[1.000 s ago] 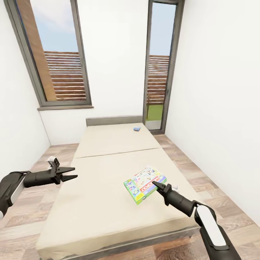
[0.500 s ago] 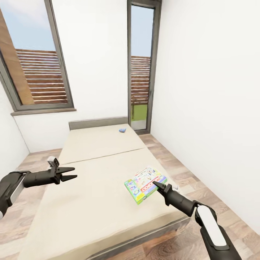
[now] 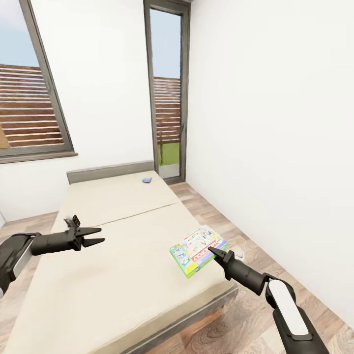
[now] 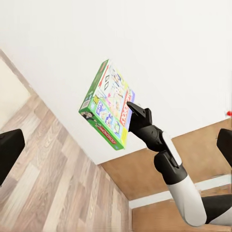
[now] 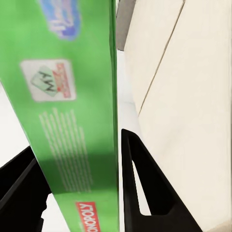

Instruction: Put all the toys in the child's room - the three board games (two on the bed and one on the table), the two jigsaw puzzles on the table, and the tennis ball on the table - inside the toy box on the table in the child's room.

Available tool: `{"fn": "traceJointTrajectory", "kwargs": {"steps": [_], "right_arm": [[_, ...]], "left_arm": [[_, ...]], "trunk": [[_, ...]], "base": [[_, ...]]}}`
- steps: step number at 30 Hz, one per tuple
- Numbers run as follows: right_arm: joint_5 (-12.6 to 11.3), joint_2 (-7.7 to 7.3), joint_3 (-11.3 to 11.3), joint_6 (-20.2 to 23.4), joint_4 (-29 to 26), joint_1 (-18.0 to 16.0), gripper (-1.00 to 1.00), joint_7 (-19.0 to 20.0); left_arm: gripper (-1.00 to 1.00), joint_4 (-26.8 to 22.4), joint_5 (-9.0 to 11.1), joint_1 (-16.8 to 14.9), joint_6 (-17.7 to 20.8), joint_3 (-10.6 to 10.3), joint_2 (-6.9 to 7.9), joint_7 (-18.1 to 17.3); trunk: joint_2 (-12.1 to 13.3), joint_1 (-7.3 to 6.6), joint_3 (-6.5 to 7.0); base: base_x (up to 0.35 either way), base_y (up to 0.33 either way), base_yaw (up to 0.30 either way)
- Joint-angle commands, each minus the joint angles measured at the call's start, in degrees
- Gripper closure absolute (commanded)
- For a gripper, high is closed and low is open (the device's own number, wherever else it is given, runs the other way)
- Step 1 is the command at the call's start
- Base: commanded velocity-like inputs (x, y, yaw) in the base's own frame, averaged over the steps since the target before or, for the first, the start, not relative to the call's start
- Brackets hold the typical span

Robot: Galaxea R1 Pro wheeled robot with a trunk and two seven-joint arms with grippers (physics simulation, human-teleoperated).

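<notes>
Right claw grips the multicoloured board game by 1 edge above the bed; left claw hangs open. Carry it level, turning slowly.

Two board games, one bed

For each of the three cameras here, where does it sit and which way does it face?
Head view: on the head, looking forward and down over the bed; left gripper and right gripper show.
Left wrist view: on the left arm, facing the right arm, which holds the multicoloured board game before a white wall.
Right wrist view: on the right arm, looking along its fingers.
All three views share the board game.
</notes>
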Motion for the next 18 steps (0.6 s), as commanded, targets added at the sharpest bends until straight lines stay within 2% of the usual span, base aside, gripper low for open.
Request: {"fn": "traceJointTrajectory", "kwargs": {"steps": [1, 18], "right_arm": [[0.09, -0.01, -0.09, 0.3, 0.02, -0.06, 1.0, 0.43], [0.02, -0.05, -0.1, 0.3, 0.1, -0.05, 1.0, 0.46]], "left_arm": [[-1.0, 0.0, 0.08, -0.03, 0.61, -0.21, 0.09, -0.28], [-1.0, 0.0, 0.04, -0.03, 0.61, -0.22, 0.02, -0.28]], "trunk": [[0.38, -0.23, 0.12], [7.2, -3.96, 3.18]], "base": [[0.0, 0.0, -0.28], [0.0, 0.0, -0.28]]}}
